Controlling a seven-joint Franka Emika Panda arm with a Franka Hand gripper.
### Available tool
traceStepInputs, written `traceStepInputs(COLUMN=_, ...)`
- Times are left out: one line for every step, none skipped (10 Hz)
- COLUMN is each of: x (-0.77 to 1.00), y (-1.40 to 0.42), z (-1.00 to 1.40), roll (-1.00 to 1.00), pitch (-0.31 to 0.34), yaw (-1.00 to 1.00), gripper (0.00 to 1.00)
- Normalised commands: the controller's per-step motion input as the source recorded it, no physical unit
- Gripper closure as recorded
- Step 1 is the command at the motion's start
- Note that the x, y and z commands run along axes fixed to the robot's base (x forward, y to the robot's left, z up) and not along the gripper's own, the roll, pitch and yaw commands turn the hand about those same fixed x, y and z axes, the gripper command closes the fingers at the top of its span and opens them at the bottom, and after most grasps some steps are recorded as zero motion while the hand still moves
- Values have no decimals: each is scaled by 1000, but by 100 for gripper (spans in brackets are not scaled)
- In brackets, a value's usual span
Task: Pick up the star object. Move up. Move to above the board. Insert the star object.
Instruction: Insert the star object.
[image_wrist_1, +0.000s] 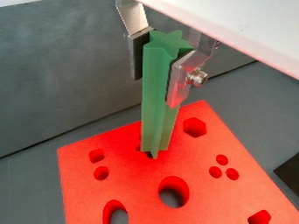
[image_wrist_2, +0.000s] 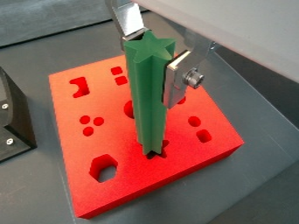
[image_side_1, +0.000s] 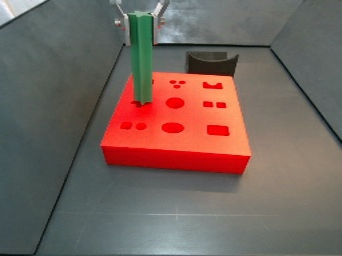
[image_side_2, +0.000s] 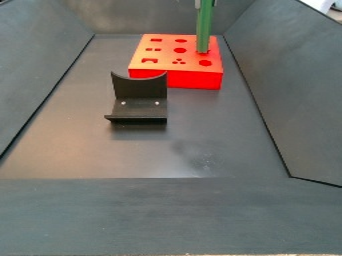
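The star object (image_wrist_1: 156, 96) is a long green peg with a star-shaped end face, standing upright. My gripper (image_wrist_1: 158, 66) is shut on its upper part, a silver finger plate (image_wrist_2: 176, 80) pressed on each side. The peg's lower end meets the red-orange board (image_wrist_2: 198, 109) at the star hole, whose dark edges show around its foot in a wrist view. How deep it sits cannot be told. In both side views the star object (image_side_1: 140, 60) (image_side_2: 206, 25) rises from the board (image_side_1: 201, 140) (image_side_2: 167, 62) near one edge, under the gripper (image_side_1: 140, 8) (image_side_2: 207, 3).
The board's top carries several dark holes: circles, squares and a hexagon (image_wrist_2: 104, 166). The dark fixture (image_side_1: 211, 62) (image_side_2: 136, 98) stands on the grey floor beside the board, and its corner (image_wrist_2: 12, 118) shows in a wrist view. Sloping grey walls (image_side_1: 54, 80) enclose the floor.
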Motion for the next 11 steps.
traceStepInputs(x=-163, y=-63, z=0, roll=0, pitch=-117, yaw=0, gripper=100)
traceStepInputs(x=-23, y=-46, z=0, roll=0, pitch=-87, yaw=0, gripper=100)
traceStepInputs(x=0, y=0, z=-51, roll=13, pitch=-37, yaw=0, gripper=100)
traceStepInputs(x=0, y=0, z=-157, roll=7, pitch=-11, yaw=0, gripper=100)
traceStepInputs(x=0, y=0, z=-249, roll=7, pitch=-9, yaw=0, gripper=100)
traceStepInputs(x=0, y=0, z=-311, roll=3, pitch=-11, yaw=0, gripper=100)
traceStepInputs(x=0, y=0, z=-214, roll=0, pitch=-26, yaw=0, gripper=100)
traceStepInputs(x=9, y=0, z=-203, roll=9, pitch=-29, yaw=0, gripper=100)
traceStepInputs(x=0, y=0, z=-311, roll=19, pitch=-60, yaw=0, gripper=100)
traceStepInputs(x=0, y=-14, z=-557, roll=101, pitch=-56, yaw=0, gripper=100)
traceStepInputs(x=0, y=-23, z=-746, roll=170, pitch=-4, yaw=0, gripper=100)
